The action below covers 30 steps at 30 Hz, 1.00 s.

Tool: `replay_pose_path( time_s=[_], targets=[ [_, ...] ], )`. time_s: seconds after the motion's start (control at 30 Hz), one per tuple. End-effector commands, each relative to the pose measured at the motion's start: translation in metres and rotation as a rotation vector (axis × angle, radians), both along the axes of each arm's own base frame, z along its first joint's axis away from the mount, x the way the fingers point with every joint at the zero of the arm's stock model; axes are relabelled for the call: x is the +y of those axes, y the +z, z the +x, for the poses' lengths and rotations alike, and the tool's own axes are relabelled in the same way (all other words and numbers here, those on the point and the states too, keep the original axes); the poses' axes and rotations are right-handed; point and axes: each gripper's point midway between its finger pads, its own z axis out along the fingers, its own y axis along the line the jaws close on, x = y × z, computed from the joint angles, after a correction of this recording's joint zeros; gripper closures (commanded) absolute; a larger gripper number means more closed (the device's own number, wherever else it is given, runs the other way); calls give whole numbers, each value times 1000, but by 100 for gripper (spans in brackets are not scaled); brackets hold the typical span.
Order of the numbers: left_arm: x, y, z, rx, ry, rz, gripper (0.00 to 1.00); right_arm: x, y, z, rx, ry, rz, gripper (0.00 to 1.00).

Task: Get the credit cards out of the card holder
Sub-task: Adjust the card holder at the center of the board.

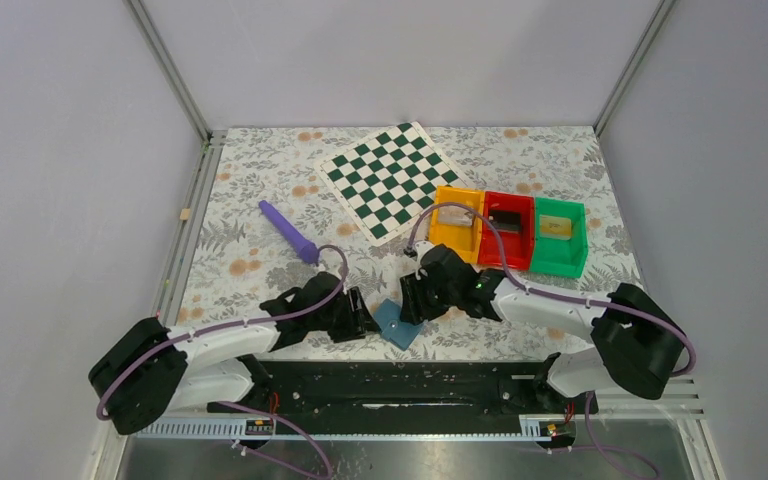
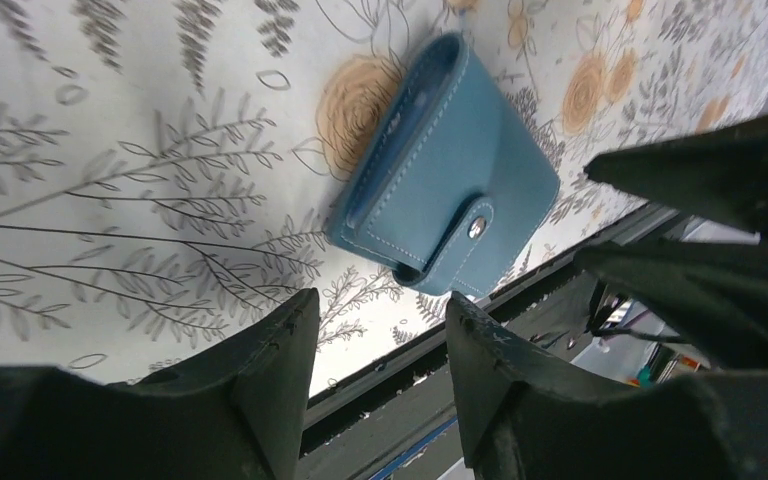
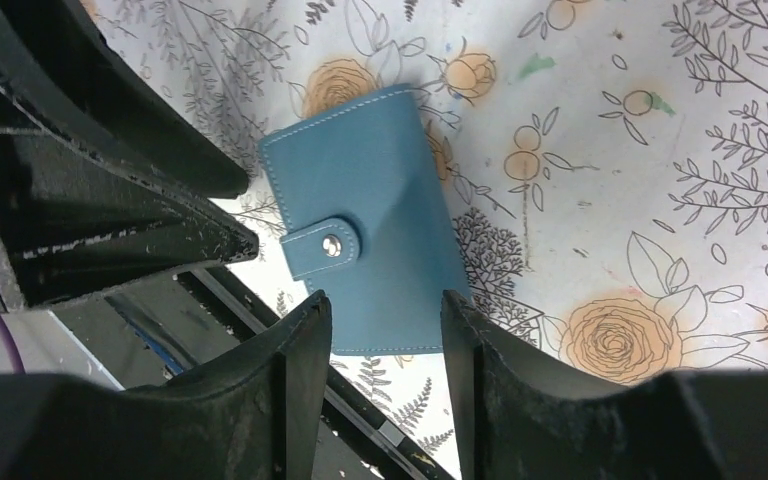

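The table (image 1: 260,200) wears a pale cloth printed with grey leaves and tan roses. The card holder (image 2: 440,170) lies flat on it, close to the table's near edge.

The left fingers (image 2: 280,360) sit just left of the card holder. They are parted to a moderate gap with nothing between them, and their dark, ridged tips stay short of the blue cover. The right fingers (image 3: 295,370) reach the card holder from the opposite side. They are spread about as far and grip nothing. Their tips straddle its near edge, and I cannot tell whether they touch it. Each wrist view shows the other arm's black fingers hanging close beside the card holder.

Beyond the card holder lies a green-and-white chequered board (image 1: 390,180), turned at an angle. To the right of the board, three plastic bins stand in a row, touching: orange (image 1: 438,225), red (image 1: 505,257) and green (image 1: 558,266). Each holds a small item too small to identify. A purple stick-shaped thing (image 1: 288,230) lies beyond and to the left of the card holder.

The card holder is a roughly square blue leather-like wallet with pale stitching. It is folded shut, with a rounded strap fastened by a silver snap (image 3: 332,247).
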Motion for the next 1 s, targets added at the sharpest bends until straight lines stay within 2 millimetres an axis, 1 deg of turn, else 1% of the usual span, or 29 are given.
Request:
replay_pose_path(
  time_s=[0.0, 0.17, 0.27, 0.37, 0.47, 0.57, 0.67, 0.73, 0.8, 0.87, 0.97],
  targets=[
    [-19, 10, 13, -53, 0, -17, 51, 0, -8, -2, 41, 28, 15, 49],
    [-24, 4, 17, -58, -6, 23, 54, -2, -16, -6, 69, 30, 6, 51],
    [-29, 3, 25, -70, -11, 43, 61, -4, -21, -10, 92, 19, 6, 51],
    [-34, 3, 30, -71, -25, 60, 64, -7, -22, -17, 118, -1, 21, 53],
    [-38, 7, 40, -89, -30, 95, 66, -6, -15, -25, 138, -28, 96, 54],
    [-46, 23, 55, -145, -39, 115, 66, -4, -7, -34, 168, -71, 203, 57],
    [-39, 32, 69, -179, -14, 201, 64, -8, 0, -36, 158, -105, 244, 59],
    [-30, 33, 72, -191, 14, 254, 61, -15, 3, -31, 124, -134, 229, 60],
    [-28, 34, 66, -206, 7, 296, 58, -23, 4, -23, 73, -176, 199, 61],
    [-30, 36, 60, -223, -2, 350, 57, -33, 5, -13, 26, -222, 174, 61],
    [-41, 41, 52, -237, -22, 403, 54, -44, 4, -5, -8, -278, 163, 61]
  ],
)
